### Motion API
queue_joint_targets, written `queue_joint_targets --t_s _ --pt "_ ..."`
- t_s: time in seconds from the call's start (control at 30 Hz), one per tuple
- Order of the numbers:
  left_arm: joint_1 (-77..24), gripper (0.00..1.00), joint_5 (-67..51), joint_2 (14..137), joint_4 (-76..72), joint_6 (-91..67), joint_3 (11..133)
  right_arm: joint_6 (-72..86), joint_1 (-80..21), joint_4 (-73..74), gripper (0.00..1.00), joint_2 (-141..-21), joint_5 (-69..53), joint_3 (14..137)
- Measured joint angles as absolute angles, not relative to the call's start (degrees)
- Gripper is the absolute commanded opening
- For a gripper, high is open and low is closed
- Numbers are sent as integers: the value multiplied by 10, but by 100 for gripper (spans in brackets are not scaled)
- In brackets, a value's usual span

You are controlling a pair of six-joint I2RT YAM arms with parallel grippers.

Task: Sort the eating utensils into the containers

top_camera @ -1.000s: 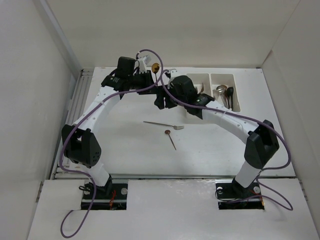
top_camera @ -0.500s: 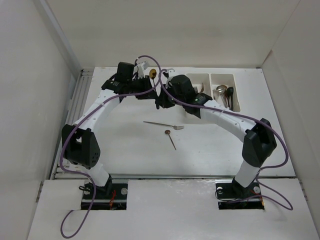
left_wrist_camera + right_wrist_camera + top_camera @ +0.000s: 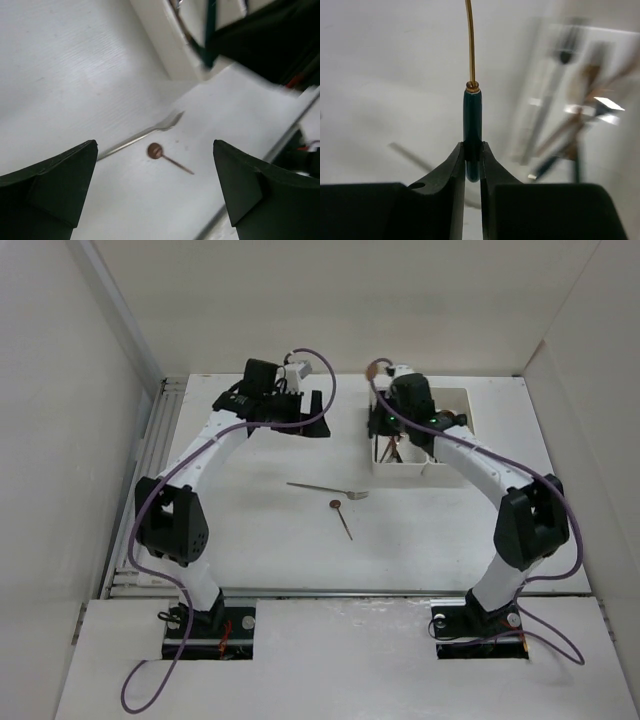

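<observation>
Right gripper [image 3: 472, 150] has swung over the tray [image 3: 400, 469], jaws pinching a teal-handled utensil [image 3: 472, 115]; left gripper [image 3: 154, 150] jaws spread. Next: lower, release.

The tray [image 3: 405, 470] sits at the far right of the table [image 3: 260, 530]. A fork [image 3: 327, 488] lies at mid-table, nearer to me than the tray and to its left. A spoon [image 3: 342, 517] lies just in front of the fork, not touching it. My right gripper [image 3: 472, 147] is over the tray's left compartment, with a utensil [image 3: 472, 120] between its fingers. My left gripper [image 3: 312, 420] is left of the tray.
</observation>
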State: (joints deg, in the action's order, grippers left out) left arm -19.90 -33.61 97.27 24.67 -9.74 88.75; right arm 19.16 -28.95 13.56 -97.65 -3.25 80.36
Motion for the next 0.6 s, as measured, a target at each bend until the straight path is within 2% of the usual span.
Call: queue_joint_targets --t_s 0.17,0.3,0.47,0.57,0.6 --pt "-233 100 -237 1046 278 68 919 137 -158 225 0 -985 72 831" --pt "-289 93 -149 1056 269 222 854 107 -72 275 0 -994 112 851" --pt "-366 77 -115 1055 274 392 770 72 -27 323 0 -1029 130 893" --pt "-385 77 -108 1055 272 453 767 53 -23 344 0 -1071 132 924" --pt "-388 76 -104 1056 264 465 766 48 -23 349 5 -1087 132 931"
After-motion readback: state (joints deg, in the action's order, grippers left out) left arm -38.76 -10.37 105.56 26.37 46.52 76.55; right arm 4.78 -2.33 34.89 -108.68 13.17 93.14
